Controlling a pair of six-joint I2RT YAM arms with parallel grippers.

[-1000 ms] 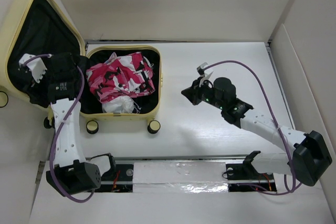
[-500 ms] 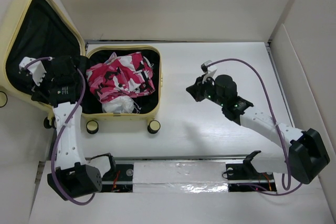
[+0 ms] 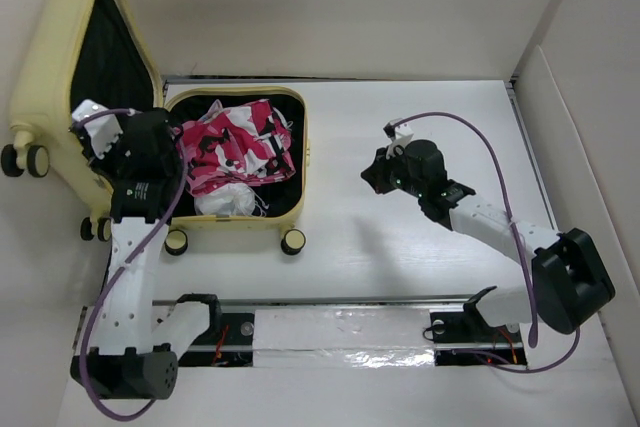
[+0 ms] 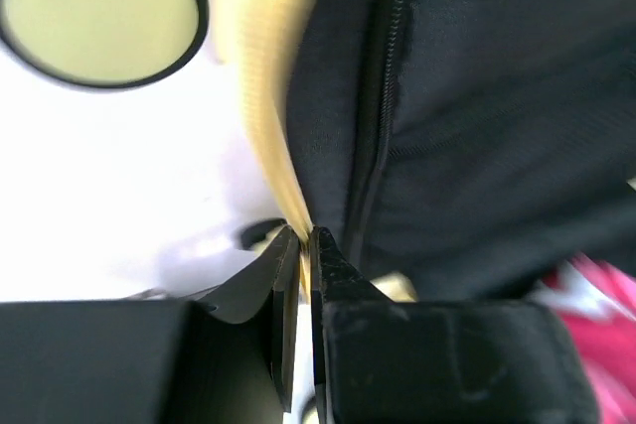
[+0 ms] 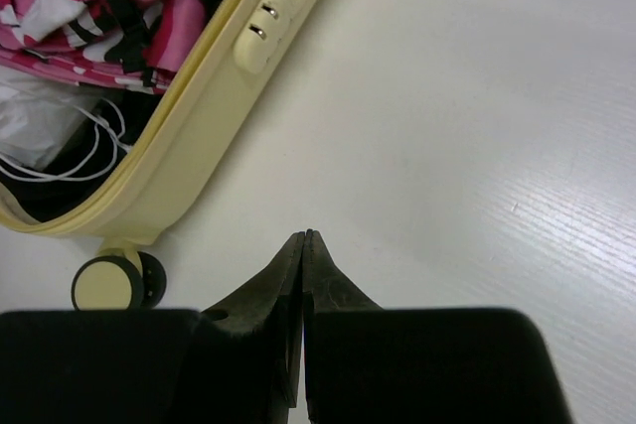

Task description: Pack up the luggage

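Your left gripper point(image 4: 304, 243) pinches the pale yellow rim of the lid point(image 3: 50, 72). Its black fingers point(image 4: 343, 280) nearly meet on the thin edge where the shell joins the black lining point(image 4: 487, 96) and its zip point(image 4: 383, 76). A yellow-and-black wheel point(image 4: 99, 12) shows just past that edge in the left wrist view. From overhead, the lid stands tilted up at the table's far left, its dark inside turned toward the open base. The luggage point(image 3: 304, 157) lies at the left of the white table point(image 3: 430, 97) with its base facing up and two base wheels point(image 3: 293, 241) toward the near edge. Inside the base, a pink, white and black garment point(image 3: 235, 142) is heaped over a white plastic bag point(image 3: 225, 202), with a thin white cable point(image 5: 60, 161) trailing beside it. Your right gripper point(image 5: 302, 245) has its fingers pressed together with nothing between them. It hangs over bare tabletop to the right of the luggage and apart from it. The right wrist view takes in the case's yellow side wall, the small latch point(image 5: 266, 19) set in it, and one corner wheel.
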